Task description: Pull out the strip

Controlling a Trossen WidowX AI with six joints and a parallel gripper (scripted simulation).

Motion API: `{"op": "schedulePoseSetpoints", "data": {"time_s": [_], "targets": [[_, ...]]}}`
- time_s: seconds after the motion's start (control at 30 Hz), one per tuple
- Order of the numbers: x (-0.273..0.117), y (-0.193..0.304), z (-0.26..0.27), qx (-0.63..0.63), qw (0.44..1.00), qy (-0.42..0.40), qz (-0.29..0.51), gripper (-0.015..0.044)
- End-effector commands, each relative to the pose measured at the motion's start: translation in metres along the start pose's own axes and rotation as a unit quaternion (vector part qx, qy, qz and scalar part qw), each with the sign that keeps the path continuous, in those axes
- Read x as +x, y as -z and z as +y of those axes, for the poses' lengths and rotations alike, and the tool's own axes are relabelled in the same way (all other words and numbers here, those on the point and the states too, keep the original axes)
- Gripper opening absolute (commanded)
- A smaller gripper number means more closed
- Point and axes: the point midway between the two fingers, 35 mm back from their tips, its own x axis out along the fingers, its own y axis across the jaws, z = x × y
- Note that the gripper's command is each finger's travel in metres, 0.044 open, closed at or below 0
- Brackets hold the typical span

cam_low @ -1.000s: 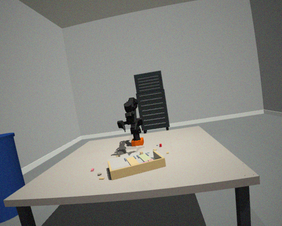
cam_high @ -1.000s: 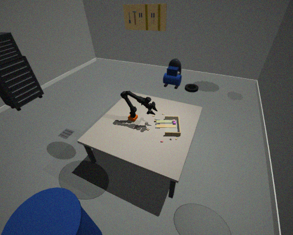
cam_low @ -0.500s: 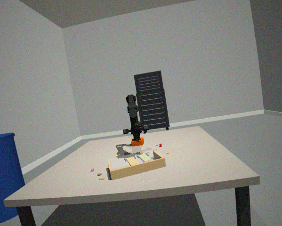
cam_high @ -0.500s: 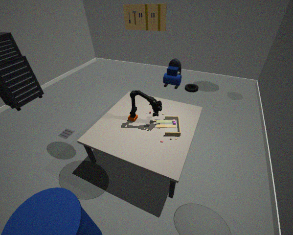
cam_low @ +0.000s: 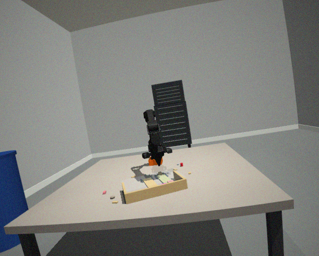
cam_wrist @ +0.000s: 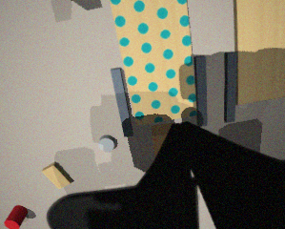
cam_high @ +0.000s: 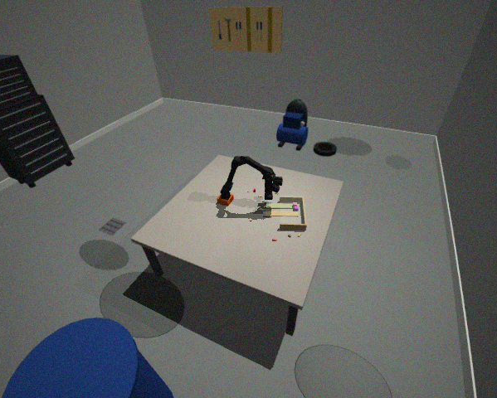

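Observation:
The labelled cube (cam_high: pixel 294 203) looks pale pink, in the tray's far part beside a magenta cube (cam_high: pixel 295 208); its label cannot be read, and both are outside the wrist view. A dotted strip (cam_high: pixel 279 206) (cam_low: pixel 163 178) (cam_wrist: pixel 153 57), yellow with teal dots close up, runs under the pink cube's side. A plain yellow strip (cam_high: pixel 282 213) (cam_low: pixel 150 183) (cam_wrist: pixel 266 29) lies parallel. My gripper (cam_high: pixel 268 197) (cam_low: pixel 158 165) (cam_wrist: pixel 180 130) points down, shut, its fingertips together above the dotted strip's near end. No thing shows between them. The fingers and their shadow partly hide that end.
A low wooden tray (cam_high: pixel 293 227) (cam_low: pixel 156 190) walls the strips' far part. Blue-grey rails (cam_wrist: pixel 120 100) (cam_wrist: pixel 200 91) (cam_wrist: pixel 230 86) stand beside the strips. A red cylinder (cam_wrist: pixel 16 217), a tan block (cam_wrist: pixel 57 176) and a grey round piece (cam_wrist: pixel 107 143) lie near the arm.

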Motion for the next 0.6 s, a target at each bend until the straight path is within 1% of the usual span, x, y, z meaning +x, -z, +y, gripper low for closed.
{"op": "schedulePoseSetpoints", "data": {"time_s": [0.0, 0.57], "targets": [[0.004, -0.003, -0.001, -0.003, 1.0, 0.002, 0.001, 0.0], [0.033, -0.004, 0.001, -0.003, 1.0, 0.002, 0.001, 0.0]]}}
